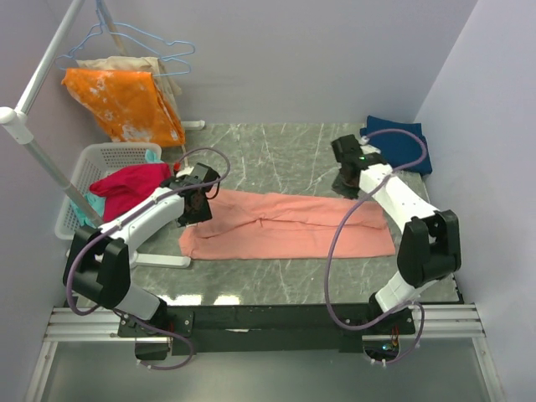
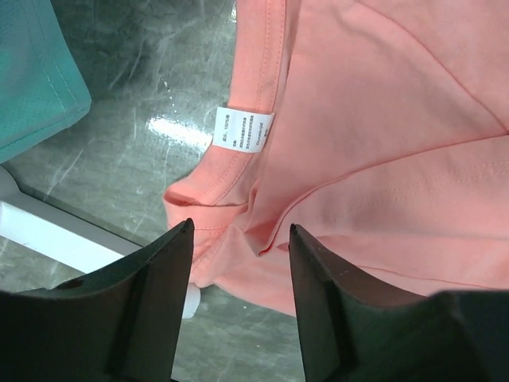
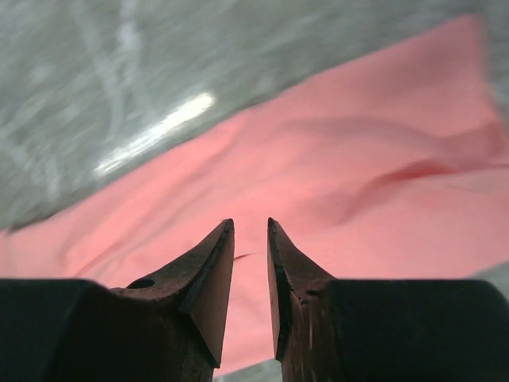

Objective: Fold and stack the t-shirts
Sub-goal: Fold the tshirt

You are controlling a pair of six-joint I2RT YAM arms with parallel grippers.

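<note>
So the salmon-pink t-shirt (image 1: 289, 228) is lying flat as a long strip across the middle of the tabletop (image 1: 276, 155), running left to right. The navy t-shirt (image 1: 400, 138) is folded flat at the far right corner, well apart from the pink one. The left gripper (image 2: 240, 231) sits over the left end of the pink shirt with its jaws spread fairly wide and nothing between them. The right gripper (image 3: 248, 224) is over the shirt's far edge toward the right end, with just a narrow slit between its jaws, and I can't see any cloth pinched in there. For clutter, a white laundry basket (image 1: 74, 180) stands off the left edge with a magenta-red garment (image 1: 127, 184) heaped in it and a teal cloth (image 1: 90, 208) underneath. A white rack pole (image 1: 48, 59) slants up past the basket, and near the far left corner it carries some blue hangers (image 1: 146, 42) and an orange white-blotched cloth (image 1: 126, 102). The rack's white foot (image 1: 159, 260) lies on the tabletop just beside the near left corner of the pink shirt, right under the left arm. The left wrist view catches what the top view doesn't, namely the ribbed collar (image 2: 261, 56) with a white label (image 2: 242, 131) sewn in, sitting just ahead of the open jaws. The right wrist view is blurry, mostly pink cloth with soft wrinkles and a bit of marble.
</note>
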